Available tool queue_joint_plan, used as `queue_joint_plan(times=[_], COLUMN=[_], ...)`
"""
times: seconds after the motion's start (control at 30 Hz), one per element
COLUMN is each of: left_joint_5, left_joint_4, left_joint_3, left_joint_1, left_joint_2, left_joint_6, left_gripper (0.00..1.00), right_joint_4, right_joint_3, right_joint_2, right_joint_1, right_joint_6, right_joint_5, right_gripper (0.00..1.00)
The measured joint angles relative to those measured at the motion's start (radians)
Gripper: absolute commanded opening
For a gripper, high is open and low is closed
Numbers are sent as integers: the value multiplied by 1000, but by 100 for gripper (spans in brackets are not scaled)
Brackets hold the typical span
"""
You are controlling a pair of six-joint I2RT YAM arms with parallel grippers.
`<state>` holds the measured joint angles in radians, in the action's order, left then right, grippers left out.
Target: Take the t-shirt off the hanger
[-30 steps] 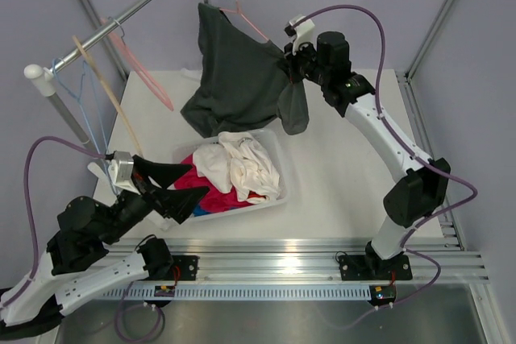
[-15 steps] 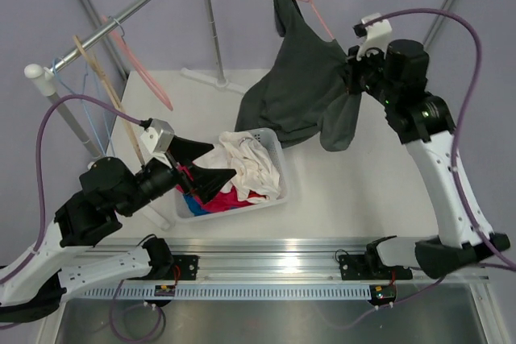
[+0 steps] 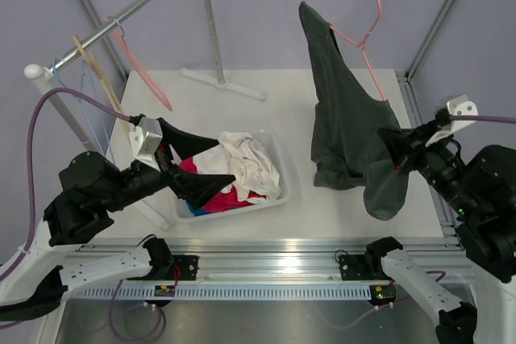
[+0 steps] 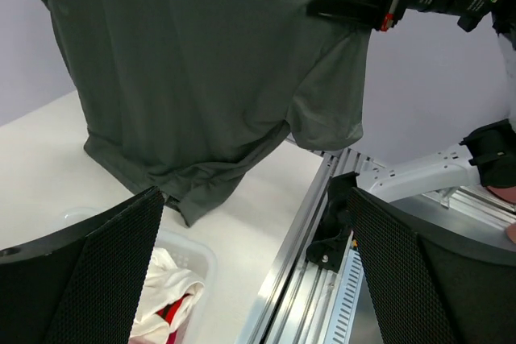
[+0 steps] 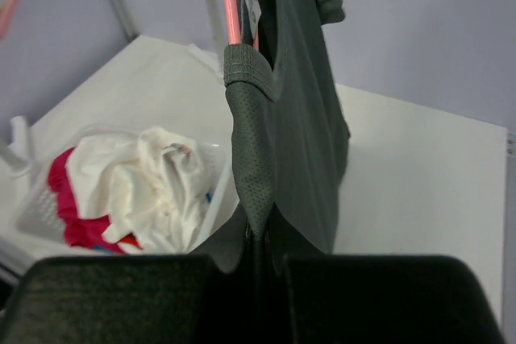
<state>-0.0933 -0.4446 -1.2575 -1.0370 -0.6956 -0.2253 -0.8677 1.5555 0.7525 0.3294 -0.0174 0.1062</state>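
Lower left, the left gripper (image 3: 222,162) gapes wide above the one basket (image 3: 284,176) of white and red clothes. Lower right, the right gripper (image 3: 393,149) is clamped on the single t-shirt (image 3: 343,118). The t-shirt hangs right of centre from one hanger (image 3: 367,18) and hides its lower wire. Upper left, a rack (image 3: 137,7) carries one pink hanger (image 3: 149,80), one beige hanger (image 3: 103,86) and blue wire hangers (image 3: 81,90) too thin to count.

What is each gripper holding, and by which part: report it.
Right gripper clamps the t-shirt at its shoulder, just above the sleeve. Left gripper is open, holding nothing.
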Motion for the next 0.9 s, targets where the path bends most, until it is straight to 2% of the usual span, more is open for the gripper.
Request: queue_joint_plan(times=[0.13, 0.2, 0.4, 0.53, 0.73, 0.9], left_joint_5=[-56, -82, -121, -117, -109, -111], left_joint_4=[-1, -2, -39, -83, -169, -217], left_joint_3=[-61, -84, -154, -230, -317, -333], left_joint_1=[0, 0, 0, 0, 0, 0], left_joint_2=[-45, -71, -144, -198, -290, -365], left_joint_6=[36, 56, 130, 171, 214, 238], left_gripper=[99, 99, 99, 99, 98, 93], right_joint_4=[-39, -38, 27, 95, 165, 168], right_joint_3=[-24, -87, -419, -563, -589, -591], right_joint_2=[-74, -114, -234, -312, -316, -324], right_joint_1=[0, 0, 0, 0, 0, 0], right_joint_6=[23, 30, 78, 96, 87, 73], right_joint_5=[139, 213, 370, 499, 611, 668], right_gripper=[0, 0, 0, 0, 0, 0])
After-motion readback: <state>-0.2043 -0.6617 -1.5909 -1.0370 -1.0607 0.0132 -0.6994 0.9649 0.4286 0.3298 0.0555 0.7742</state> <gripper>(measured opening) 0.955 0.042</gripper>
